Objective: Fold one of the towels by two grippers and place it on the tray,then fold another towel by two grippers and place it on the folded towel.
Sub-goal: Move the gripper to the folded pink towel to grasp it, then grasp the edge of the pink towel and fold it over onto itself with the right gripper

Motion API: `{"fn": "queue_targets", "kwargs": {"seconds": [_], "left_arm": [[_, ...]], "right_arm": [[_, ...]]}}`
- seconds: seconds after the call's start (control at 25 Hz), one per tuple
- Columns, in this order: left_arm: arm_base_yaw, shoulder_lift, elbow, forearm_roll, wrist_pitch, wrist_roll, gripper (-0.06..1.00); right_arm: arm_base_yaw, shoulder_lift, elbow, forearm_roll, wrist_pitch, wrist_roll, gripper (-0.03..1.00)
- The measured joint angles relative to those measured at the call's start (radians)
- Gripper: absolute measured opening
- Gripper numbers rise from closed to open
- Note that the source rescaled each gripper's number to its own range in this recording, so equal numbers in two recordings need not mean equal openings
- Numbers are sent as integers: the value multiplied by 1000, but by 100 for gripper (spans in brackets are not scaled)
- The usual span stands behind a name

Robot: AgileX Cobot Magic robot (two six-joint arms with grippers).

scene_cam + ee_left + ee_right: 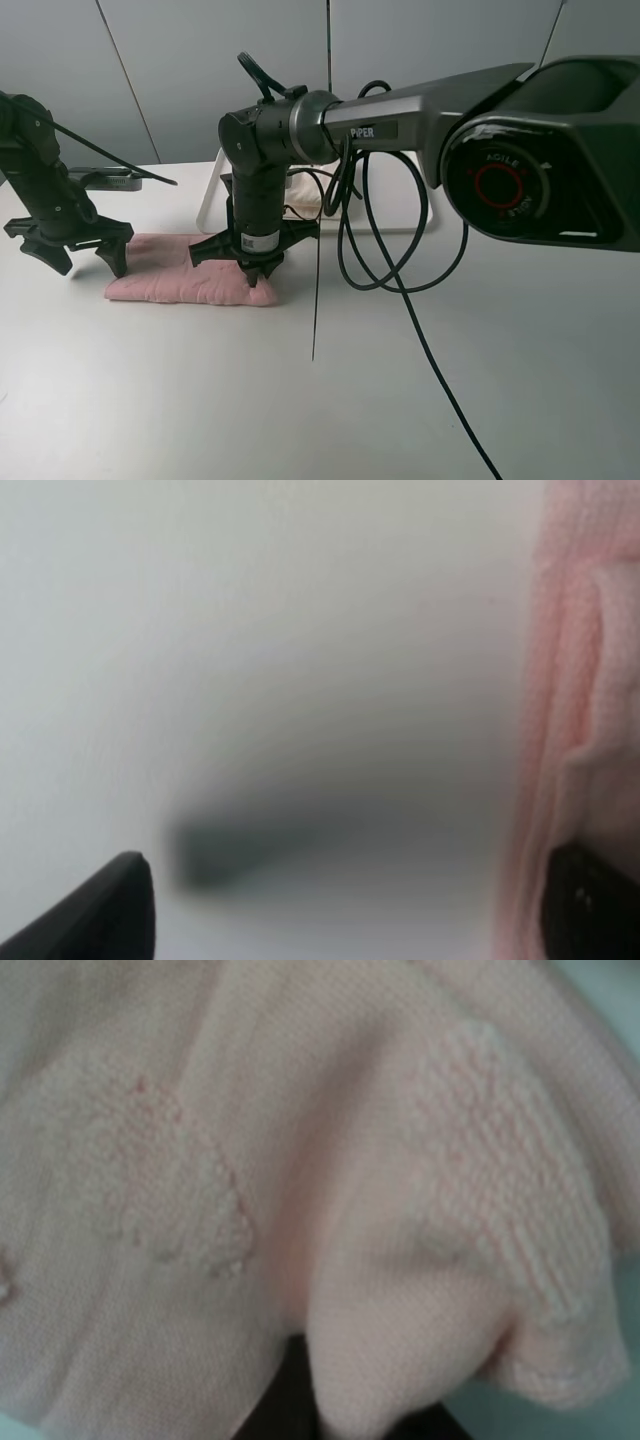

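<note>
Pink towel (170,281) lies as a folded strip on the desk (200,400); right hand (252,281) grips it, left hand (90,268) is spread.
The strip lies just in front of the tray (212,190), with bare desk on the camera side. The right arm reaches across the middle with its wrist vertical and its fingers clamped on a bunch of cloth at the strip's right end. The left hand stands wide at the left end, holding nothing. The arm reads "PIPER" (372,131).
</note>
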Motion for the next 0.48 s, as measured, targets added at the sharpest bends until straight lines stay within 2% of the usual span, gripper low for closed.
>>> {"fn": "queue_targets", "kwargs": {"seconds": [0.36, 0.48], "left_arm": [[0, 0, 0, -2, 0, 0, 99], [0, 0, 0, -2, 0, 0, 99]], "right_arm": [[0, -43, 4, -5, 0, -50, 5], [-2, -77, 4, 32, -2, -87, 5]]}}
